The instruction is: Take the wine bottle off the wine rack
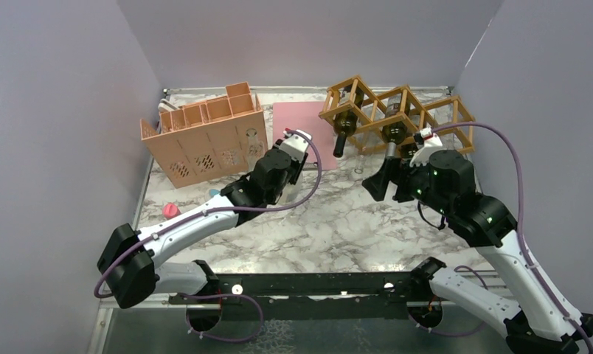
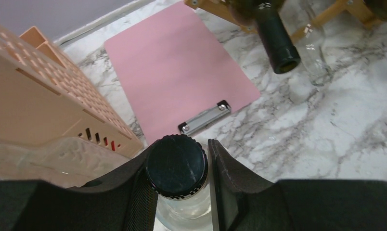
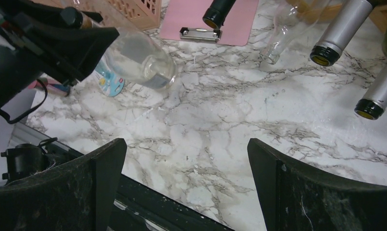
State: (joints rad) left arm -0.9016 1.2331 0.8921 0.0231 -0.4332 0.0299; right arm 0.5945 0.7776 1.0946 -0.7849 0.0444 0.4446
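Observation:
The wine rack [image 1: 397, 103], a lattice of golden-brown sticks, stands at the back right. Dark wine bottles lie in its cells, necks toward me: one with a black neck [image 1: 343, 134] [image 2: 277, 42] and two with silver necks [image 3: 340, 32] [image 3: 381, 94]. My left gripper [image 2: 182, 147] is shut on the black-capped neck of a clear glass bottle [image 3: 138, 62] and holds it tilted above the table, left of the rack. Its fingers are hidden under the wrist in the top view. My right gripper [image 1: 388, 183] [image 3: 184, 144] is open and empty, just in front of the rack.
A salmon-pink perforated box [image 1: 205, 140] stands at the back left. A pink clipboard [image 1: 301, 122] lies between the box and the rack. A second clear bottle [image 3: 283, 29] lies on the table under the rack. A small pink-capped item [image 1: 171, 210] lies near the left edge.

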